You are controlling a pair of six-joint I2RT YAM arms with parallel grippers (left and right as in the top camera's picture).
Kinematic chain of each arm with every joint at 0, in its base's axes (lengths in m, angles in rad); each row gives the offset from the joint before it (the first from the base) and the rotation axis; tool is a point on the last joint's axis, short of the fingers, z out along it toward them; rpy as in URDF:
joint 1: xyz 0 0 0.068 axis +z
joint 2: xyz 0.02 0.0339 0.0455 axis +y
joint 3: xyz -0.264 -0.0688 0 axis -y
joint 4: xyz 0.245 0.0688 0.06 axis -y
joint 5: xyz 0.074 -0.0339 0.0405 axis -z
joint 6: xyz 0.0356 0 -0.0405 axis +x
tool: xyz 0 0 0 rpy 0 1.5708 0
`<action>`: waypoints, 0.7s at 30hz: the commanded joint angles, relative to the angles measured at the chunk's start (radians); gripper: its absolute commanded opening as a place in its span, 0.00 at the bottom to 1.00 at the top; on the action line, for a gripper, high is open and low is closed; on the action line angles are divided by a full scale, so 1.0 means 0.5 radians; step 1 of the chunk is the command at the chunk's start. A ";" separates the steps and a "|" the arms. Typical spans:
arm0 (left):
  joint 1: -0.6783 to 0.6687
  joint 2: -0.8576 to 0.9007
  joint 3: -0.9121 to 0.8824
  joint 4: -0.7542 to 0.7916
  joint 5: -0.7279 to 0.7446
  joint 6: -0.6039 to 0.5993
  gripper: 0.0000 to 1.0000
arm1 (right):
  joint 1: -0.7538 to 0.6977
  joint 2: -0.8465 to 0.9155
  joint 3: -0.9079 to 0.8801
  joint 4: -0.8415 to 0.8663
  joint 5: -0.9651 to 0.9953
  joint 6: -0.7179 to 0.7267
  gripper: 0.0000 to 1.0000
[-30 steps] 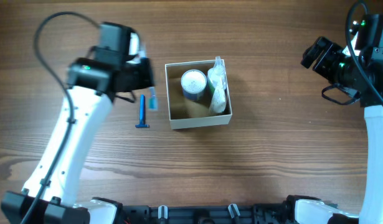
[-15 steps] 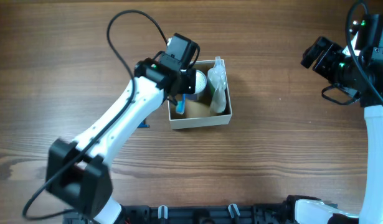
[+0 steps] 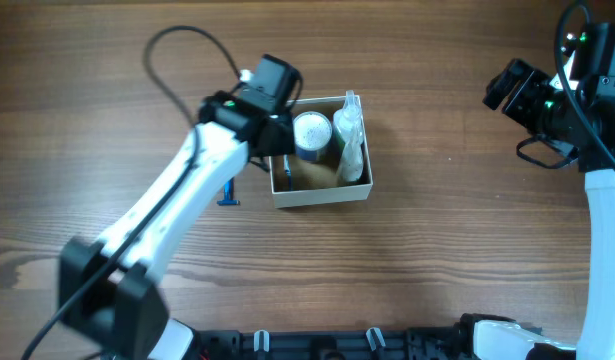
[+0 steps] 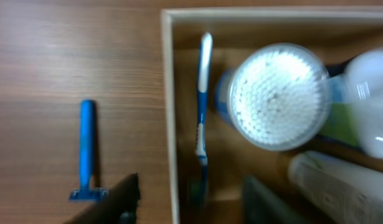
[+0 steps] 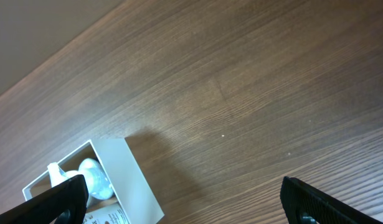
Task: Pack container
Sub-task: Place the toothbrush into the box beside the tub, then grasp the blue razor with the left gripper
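The container (image 3: 322, 197), a square box with white walls and brown inside, sits mid-table. It holds a round jar of cotton swabs (image 3: 311, 133), a white bottle and tube (image 3: 351, 145), and a blue-and-white toothbrush (image 4: 202, 106) lying along its left wall (image 4: 168, 93). My left gripper (image 4: 191, 205) hovers open over that wall. One finger (image 4: 116, 200) is outside the box and the other is inside, and neither touches the toothbrush. A blue razor (image 4: 86, 152) lies on the table left of the box. My right gripper (image 5: 191, 205) is open far right, holding nothing.
The razor (image 3: 227, 190) lies close beside the box, under my left arm. My right arm (image 3: 547, 100) stays at the table's right edge. The right wrist view shows one corner of the container (image 5: 132, 180) and bare wood.
My left gripper carried the toothbrush from the table into the container, then opened. The toothbrush now lies inside along the left wall. The right arm has not moved.
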 commanded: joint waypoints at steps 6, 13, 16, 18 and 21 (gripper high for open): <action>0.238 -0.163 -0.010 -0.314 -0.142 -0.034 0.68 | -0.005 0.014 0.018 0.003 -0.025 0.022 1.00; 0.495 0.079 -0.343 0.003 -0.025 0.155 0.76 | -0.005 0.014 0.018 0.004 -0.025 0.022 1.00; 0.547 0.211 -0.440 0.167 0.199 0.398 0.71 | -0.005 0.014 0.018 0.003 -0.025 0.022 1.00; 0.565 0.302 -0.448 0.198 0.208 0.426 0.68 | -0.005 0.014 0.018 0.003 -0.025 0.022 1.00; 0.580 0.422 -0.448 0.253 0.193 0.455 0.61 | -0.005 0.014 0.018 0.003 -0.025 0.022 1.00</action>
